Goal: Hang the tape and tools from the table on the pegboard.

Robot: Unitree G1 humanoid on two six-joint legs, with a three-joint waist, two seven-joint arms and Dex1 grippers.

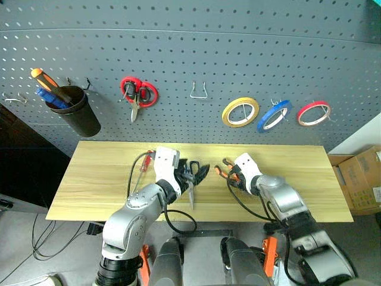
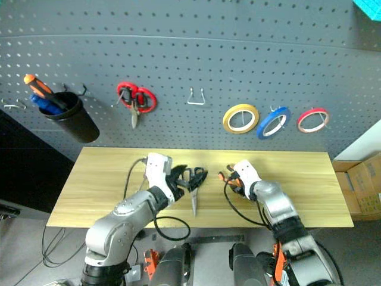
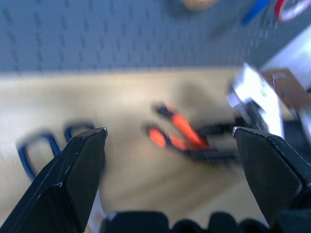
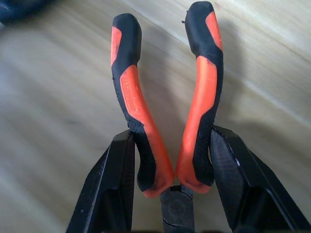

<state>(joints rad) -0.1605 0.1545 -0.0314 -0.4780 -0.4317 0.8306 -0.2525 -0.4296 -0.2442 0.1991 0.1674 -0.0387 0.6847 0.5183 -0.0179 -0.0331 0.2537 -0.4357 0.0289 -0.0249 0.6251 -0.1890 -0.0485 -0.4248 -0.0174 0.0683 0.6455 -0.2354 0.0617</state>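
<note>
My right gripper is shut on the small pliers, its fingers clamping the orange-and-black handles just above the table. To its left, my left gripper is open and hovers over the handles of the blue-handled scissors, whose steel blades lie on the wood pointing toward the front edge. In the left wrist view the scissor handles and the held pliers lie ahead between the spread fingers. A small red-handled tool lies beside my left arm. The blue tape hangs on the pegboard.
On the pegboard hang a yellow tape roll, a red tape roll, red-handled scissors and a black cup with screwdrivers. A bare metal hook sits mid-board. Cardboard boxes stand right of the table.
</note>
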